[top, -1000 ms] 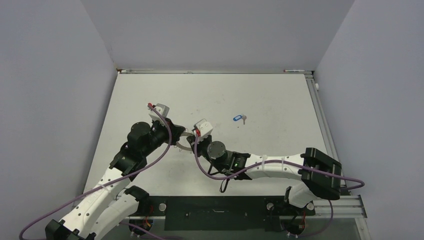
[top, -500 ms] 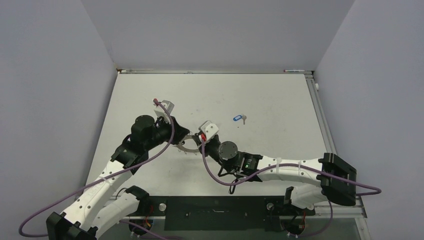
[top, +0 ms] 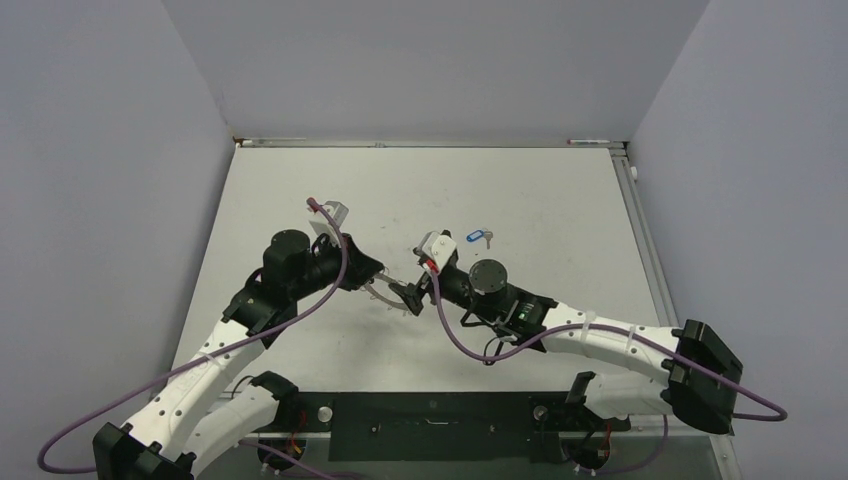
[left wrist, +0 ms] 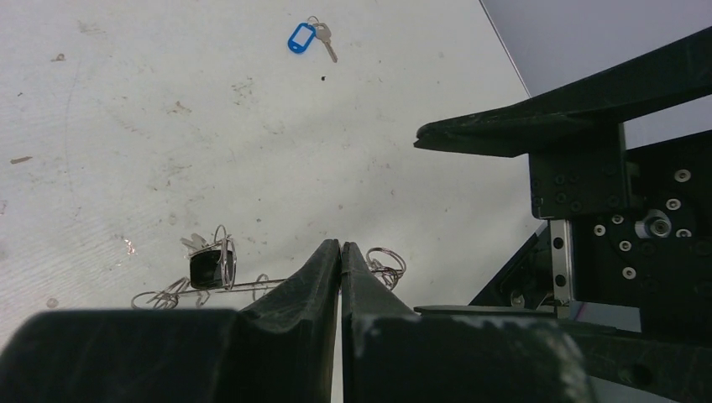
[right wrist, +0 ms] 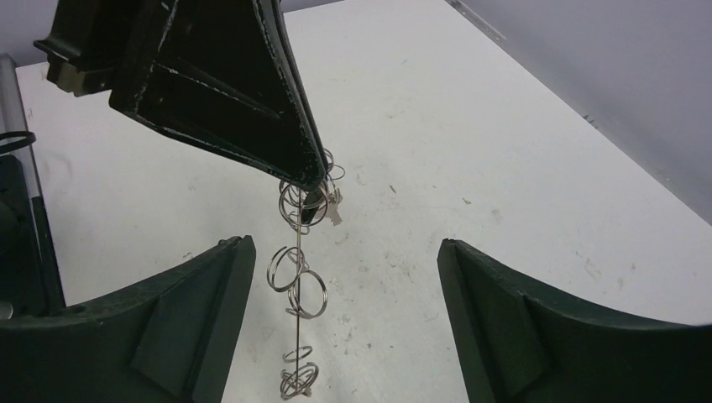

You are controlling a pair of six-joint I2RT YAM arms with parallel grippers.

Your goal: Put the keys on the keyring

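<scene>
From above, the left pincer (top: 372,277) holds the keyring (top: 388,294) well above the surface (top: 550,200), left of centre. The right pincer (top: 410,297) sits right beside the ring. The blue-tagged key (top: 478,238) lies loose, farther back and to the right. Pulling the right arm away carelessly could clip the ring and twist it out of the thin grip.

In the left wrist view, the left pincer's fingers are pressed fully together on the ring's rim, and the ring shows edge-on. The black-headed key (left wrist: 204,267) hangs among the wire loops on its left. Whether it is fully threaded I cannot tell; if not, a jolt might shake it off.

In the right wrist view, the right pincer is spread wide and holds nothing. Its fingers flank the dangling ring without touching it. The blue-tagged key lies flat and is tiny, so a grab could skid it.
</scene>
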